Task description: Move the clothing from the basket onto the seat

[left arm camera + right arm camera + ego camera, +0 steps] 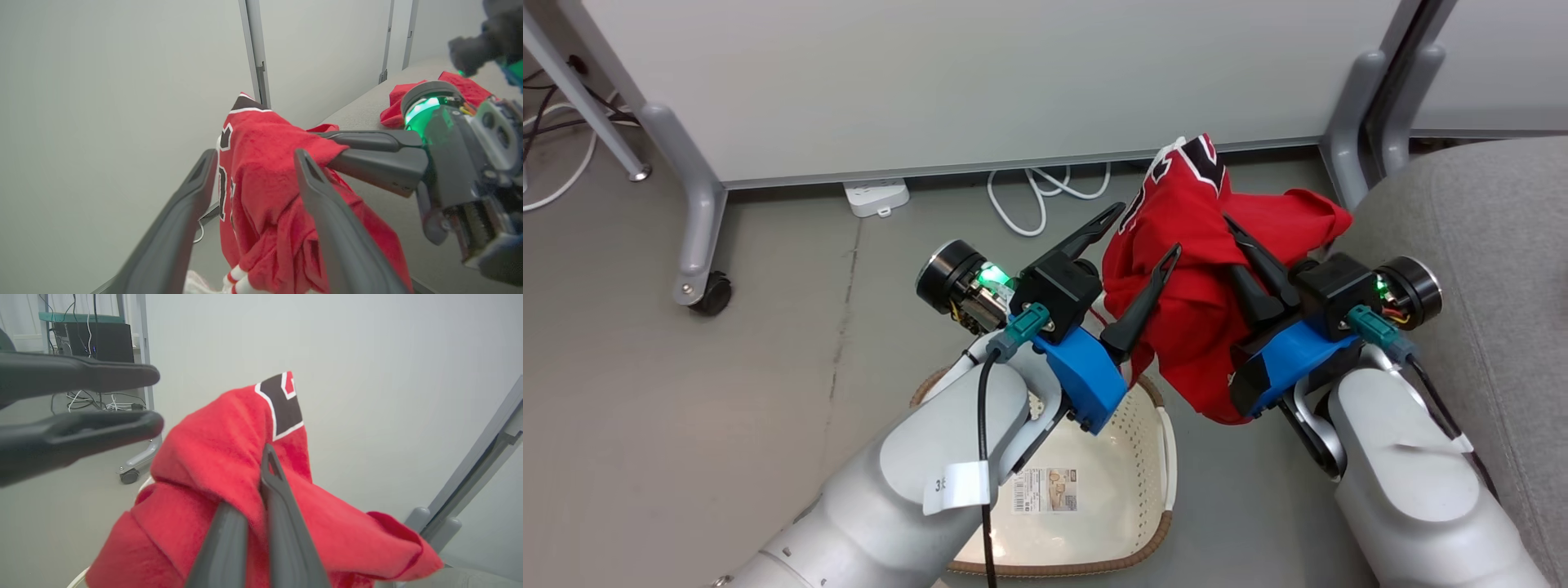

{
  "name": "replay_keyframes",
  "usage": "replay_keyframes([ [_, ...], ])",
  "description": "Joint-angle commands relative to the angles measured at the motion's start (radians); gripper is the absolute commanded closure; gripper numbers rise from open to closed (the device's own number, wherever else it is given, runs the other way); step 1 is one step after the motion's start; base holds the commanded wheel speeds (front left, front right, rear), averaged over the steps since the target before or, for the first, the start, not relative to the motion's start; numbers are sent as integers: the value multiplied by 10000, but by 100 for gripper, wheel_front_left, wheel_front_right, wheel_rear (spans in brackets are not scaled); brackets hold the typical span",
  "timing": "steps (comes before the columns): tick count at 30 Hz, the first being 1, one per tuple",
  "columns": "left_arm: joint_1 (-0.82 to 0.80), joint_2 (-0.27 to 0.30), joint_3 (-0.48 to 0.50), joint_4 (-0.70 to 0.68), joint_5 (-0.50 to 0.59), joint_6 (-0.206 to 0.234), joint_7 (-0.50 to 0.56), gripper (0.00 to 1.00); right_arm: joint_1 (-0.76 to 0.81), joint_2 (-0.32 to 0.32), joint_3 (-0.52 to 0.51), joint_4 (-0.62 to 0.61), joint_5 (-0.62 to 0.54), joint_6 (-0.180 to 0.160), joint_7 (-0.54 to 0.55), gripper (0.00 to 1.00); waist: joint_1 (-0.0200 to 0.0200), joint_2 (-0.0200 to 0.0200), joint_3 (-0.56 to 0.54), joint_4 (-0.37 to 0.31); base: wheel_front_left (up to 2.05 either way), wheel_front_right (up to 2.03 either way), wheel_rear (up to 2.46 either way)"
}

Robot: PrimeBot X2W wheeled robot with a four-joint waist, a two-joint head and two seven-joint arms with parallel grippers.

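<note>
Grips jersey pinched in right tool at frame centre, raised clear of basket for swinging right onto seat; holds left tool spread open alongside.

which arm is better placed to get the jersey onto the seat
Right. The right end effector is shut on the red jersey, and the grey seat lies on that side; the left end effector is open, holding nothing.
</note>
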Motion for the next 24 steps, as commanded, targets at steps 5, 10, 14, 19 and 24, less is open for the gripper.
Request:
replay_keyframes([
  [5,63,56,65,-7,171,30,-26,0,162,-13,-372,-295,93,1,-34,100,0,0,221,-453,0,0,0],
  [10,-17,107,119,-50,311,36,-26,0,226,-77,-810,-650,89,1,-34,100,0,0,510,-917,0,0,0],
  [14,-110,149,142,-85,413,35,-26,0,283,-134,-1212,-940,112,1,-34,100,0,0,740,-1292,0,0,0],
  [19,-205,213,174,-121,524,32,-26,0,389,-102,-1783,-1258,176,1,-34,100,0,0,1000,-1791,0,0,0],
  [24,-270,275,174,-144,654,5,-26,0,472,-47,-2222,-1618,176,1,-34,100,0,0,1276,-2295,0,0,0],
])
